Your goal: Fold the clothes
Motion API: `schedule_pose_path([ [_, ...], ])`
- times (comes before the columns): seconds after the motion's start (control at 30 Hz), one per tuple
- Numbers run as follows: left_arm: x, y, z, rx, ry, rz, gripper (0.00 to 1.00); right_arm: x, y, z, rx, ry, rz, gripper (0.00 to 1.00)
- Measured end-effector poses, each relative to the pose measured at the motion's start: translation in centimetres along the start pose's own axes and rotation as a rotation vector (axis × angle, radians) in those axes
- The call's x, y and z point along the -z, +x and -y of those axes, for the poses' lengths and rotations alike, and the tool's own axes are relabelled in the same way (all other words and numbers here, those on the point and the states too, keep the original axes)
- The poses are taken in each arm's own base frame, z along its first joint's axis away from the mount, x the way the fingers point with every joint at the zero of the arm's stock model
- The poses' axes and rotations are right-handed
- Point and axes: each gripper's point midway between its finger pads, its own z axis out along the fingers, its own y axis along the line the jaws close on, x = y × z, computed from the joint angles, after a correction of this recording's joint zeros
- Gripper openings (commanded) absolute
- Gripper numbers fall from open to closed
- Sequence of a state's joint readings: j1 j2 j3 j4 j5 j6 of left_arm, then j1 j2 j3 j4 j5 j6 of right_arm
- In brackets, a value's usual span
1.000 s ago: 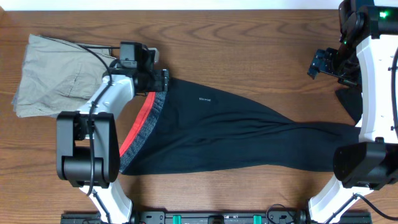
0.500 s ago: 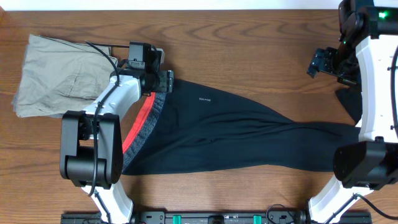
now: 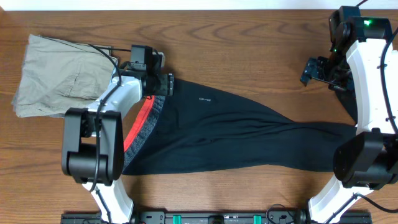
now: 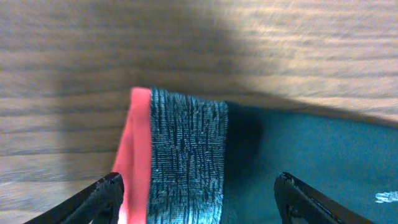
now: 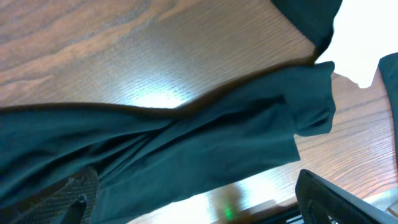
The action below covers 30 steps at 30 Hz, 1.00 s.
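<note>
The black leggings (image 3: pixel 236 130) lie stretched flat across the wooden worktop (image 3: pixel 249 37), waist to the left and legs running off to the right, where they narrow and pass under the right arm. The red-and-grey waistband (image 3: pixel 142 124) slants down the left end of the garment, red stripe on the outside, and a tiny white logo (image 3: pixel 204 99) sits just inside it on the black cloth. The left tool (image 3: pixel 160 83) hovers at the far top corner of that waistband with its jaws spread wide and nothing between them. In the left wrist view the two dark fingertips (image 4: pixel 109 190) stand on either side of the band's corner (the grey ribbing and red edge fill the gap, but neither tip is pinching the fabric). The right tool (image 3: pixel 314 68) hangs over bare wood near the far right edge, well apart from the leg ends, its jaws also wide and empty. Its wrist camera looks down on the bunched, creased leg fabric (image 5: pixel 186 155) lying on the wood. A pair of khaki-beige trousers (image 3: pixel 53 78) rests folded at the far left, just beside the left arm.
</note>
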<state>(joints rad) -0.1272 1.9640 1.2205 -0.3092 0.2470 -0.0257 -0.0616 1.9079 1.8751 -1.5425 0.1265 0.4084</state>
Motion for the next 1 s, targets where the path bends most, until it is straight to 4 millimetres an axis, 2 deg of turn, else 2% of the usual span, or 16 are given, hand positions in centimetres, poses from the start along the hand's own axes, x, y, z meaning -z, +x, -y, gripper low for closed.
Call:
schedule_pose_path([
  [0.13,-0.80,0.18,-0.13,-0.001,-0.009,-0.009,0.79,-0.31,0.21,-0.04,0.001,-0.001,-0.011,0.99],
  [1.0,-0.90,-0.21,-0.14,0.020,-0.011,0.008,0.81,-0.32,0.14,-0.17,0.001,-0.007,-0.009,0.99],
])
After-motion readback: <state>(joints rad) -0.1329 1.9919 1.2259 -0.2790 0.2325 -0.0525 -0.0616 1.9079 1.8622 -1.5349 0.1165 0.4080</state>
